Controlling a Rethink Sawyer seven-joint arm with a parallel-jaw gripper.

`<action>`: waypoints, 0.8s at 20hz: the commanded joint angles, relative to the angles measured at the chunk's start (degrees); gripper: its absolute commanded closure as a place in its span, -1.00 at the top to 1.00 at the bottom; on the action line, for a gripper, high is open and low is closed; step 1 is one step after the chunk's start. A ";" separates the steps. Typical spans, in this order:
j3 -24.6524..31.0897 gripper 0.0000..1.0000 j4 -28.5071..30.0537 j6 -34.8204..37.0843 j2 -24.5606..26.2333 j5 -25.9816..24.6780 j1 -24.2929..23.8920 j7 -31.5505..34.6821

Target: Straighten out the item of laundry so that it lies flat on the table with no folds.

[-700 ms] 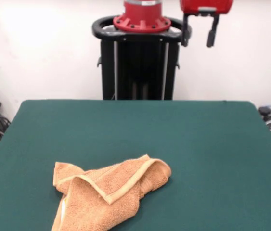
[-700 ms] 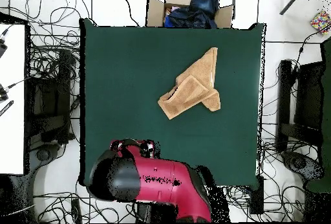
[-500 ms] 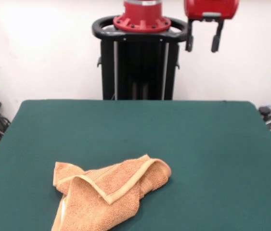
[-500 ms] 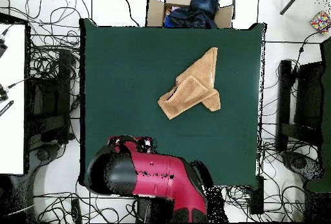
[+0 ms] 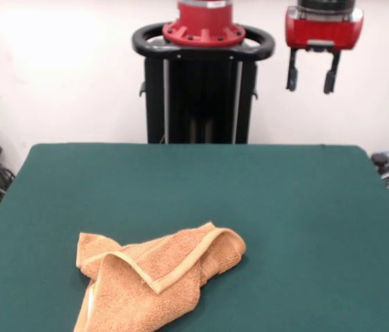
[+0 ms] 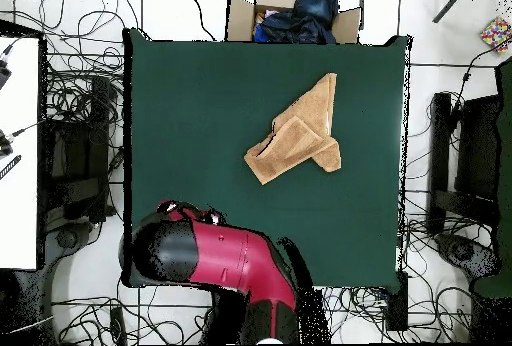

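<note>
From the front, your jaws hang spread and empty, high beyond the far edge of the surface (image 5: 263, 194); the towel (image 5: 156, 280) lies well below and nearer the camera, folded over itself, its lowest part cut off by the picture's edge. From overhead, the red and black arm (image 6: 215, 262) hides the jaws completely; the towel (image 6: 297, 134) sits crumpled on the green well beyond it.

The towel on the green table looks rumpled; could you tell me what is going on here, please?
Nothing is being handled right now. The orange-tan towel lies crumpled on the green table, folded over itself with a woven band showing along one fold. The robot's gripper hangs high beside the pedestal, open and empty, far from the towel. Straightening has not begun.
</note>
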 commanded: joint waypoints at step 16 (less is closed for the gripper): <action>-7.50 1.00 0.30 -0.63 4.76 11.03 5.28 36.87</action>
